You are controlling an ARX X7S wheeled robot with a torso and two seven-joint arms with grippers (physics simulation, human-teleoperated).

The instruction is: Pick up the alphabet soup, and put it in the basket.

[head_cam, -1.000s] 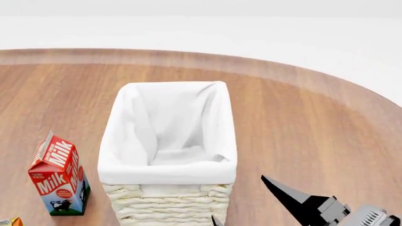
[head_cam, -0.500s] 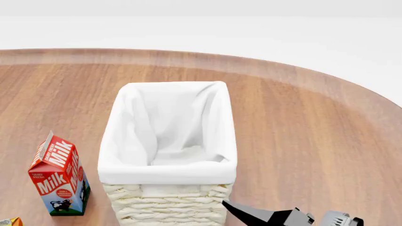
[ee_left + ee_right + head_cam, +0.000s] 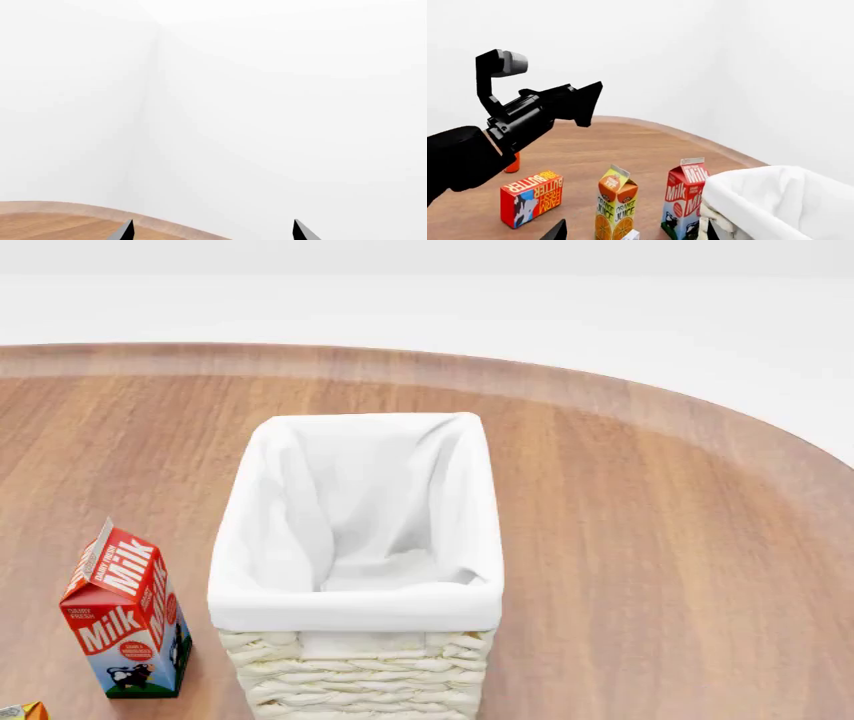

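The alphabet soup is out of view in every frame. The cream wicker basket (image 3: 358,670) with its white cloth lining stands in the middle of the head view, and its lined rim (image 3: 774,195) also shows in the right wrist view. My right gripper (image 3: 634,233) is open, only its two tips showing, with the cartons and the basket ahead of it and nothing between its fingers. My left gripper (image 3: 212,232) is open too, facing a white wall over the table's edge. Neither gripper appears in the head view.
A milk carton (image 3: 127,615) (image 3: 684,200) stands close beside the basket. An orange juice carton (image 3: 616,205) and a red butter box (image 3: 530,197) stand on the wooden table (image 3: 641,540). My left arm (image 3: 527,120) hangs above them, half hiding a small orange-red object (image 3: 512,164).
My right gripper has swung left and dropped below the head view's lower edge. The basket and milk carton have not moved.
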